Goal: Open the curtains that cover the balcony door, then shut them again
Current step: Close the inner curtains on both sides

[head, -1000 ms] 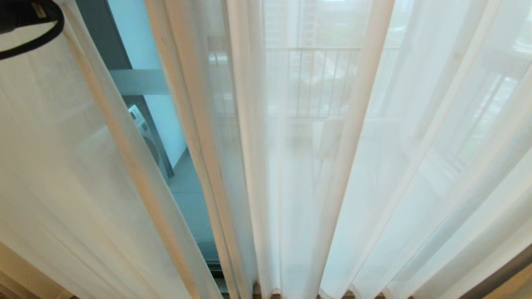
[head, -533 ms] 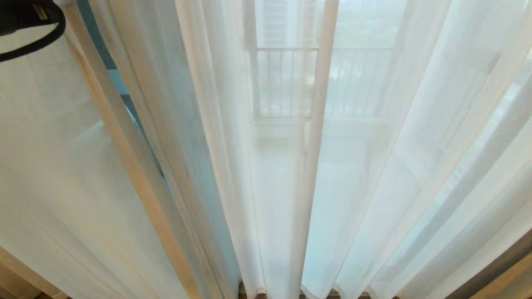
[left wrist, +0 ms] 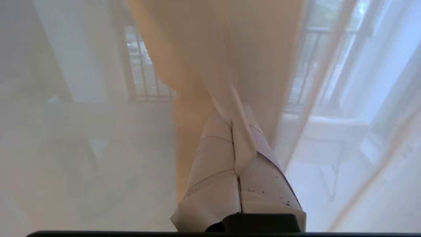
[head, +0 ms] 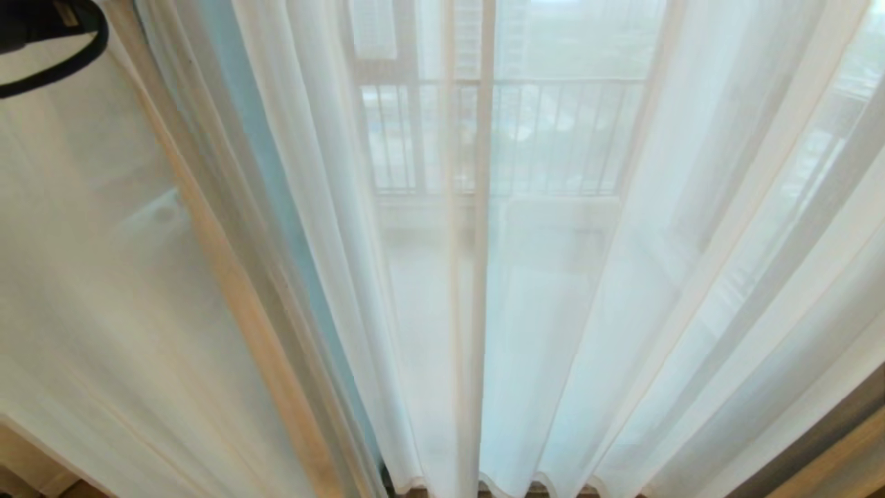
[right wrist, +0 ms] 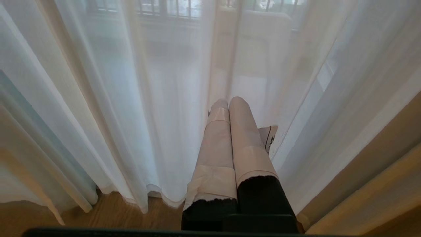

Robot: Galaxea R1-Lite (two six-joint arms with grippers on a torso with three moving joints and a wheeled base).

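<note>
The sheer white curtains (head: 553, 277) hang in pleats across the whole head view, with no bare gap between the two panels. The left panel (head: 104, 277) is stretched taut, its tan hem (head: 228, 277) running diagonally. In the left wrist view my left gripper (left wrist: 232, 120) is shut on a fold of that curtain (left wrist: 241, 144). My right gripper (right wrist: 227, 102) is shut on nothing, low down and pointing at the curtain (right wrist: 131, 98) near its wavy hem. The balcony door (head: 276, 207) shows only as a bluish strip behind the fabric.
A balcony railing (head: 539, 138) shows dimly through the fabric. A thick beige drape (head: 830, 443) hangs at the lower right and also appears beside my right gripper (right wrist: 378, 164). Wooden floor (right wrist: 98, 214) lies under the hems. A black cable (head: 62, 66) loops at the head view's top left.
The right panel has shifted left. The open gap that showed bare glass between the two panels has closed, and the left panel's edge now overlaps the right one. Both grippers stay shut.
</note>
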